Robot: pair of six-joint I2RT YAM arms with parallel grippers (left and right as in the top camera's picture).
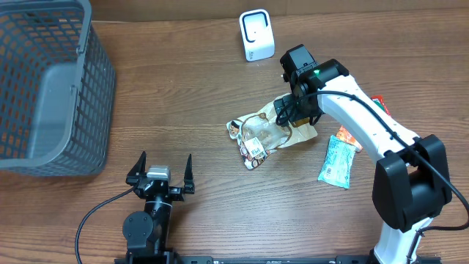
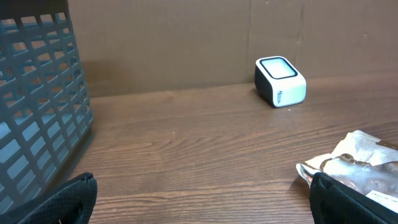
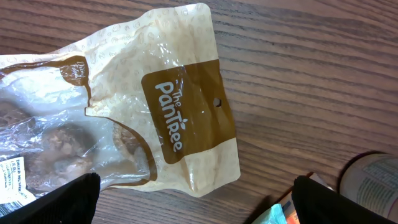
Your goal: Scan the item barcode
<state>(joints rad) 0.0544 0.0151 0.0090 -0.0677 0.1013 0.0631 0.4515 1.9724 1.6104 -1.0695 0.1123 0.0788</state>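
Both grippers have fingers spread, gripping nothing. You will find the bag [image 1: 260,136] at centre, the right gripper [image 1: 292,111] above its right end, the scanner [image 1: 256,35] far behind, the left gripper [image 1: 164,161] near, left.

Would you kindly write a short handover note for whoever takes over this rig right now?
Left end effector: open, empty, raised near its own base.
Right end effector: open, empty, hovering over the brown end of the snack bag.
Things: the snack bag lies flat mid-table. The scanner stands at the far edge, apart from it. A teal packet lies to the bag's right.
Done: right arm positioned over the bag, no grip yet.
Left: grip the bag, lift it and show its barcode to the scanner.
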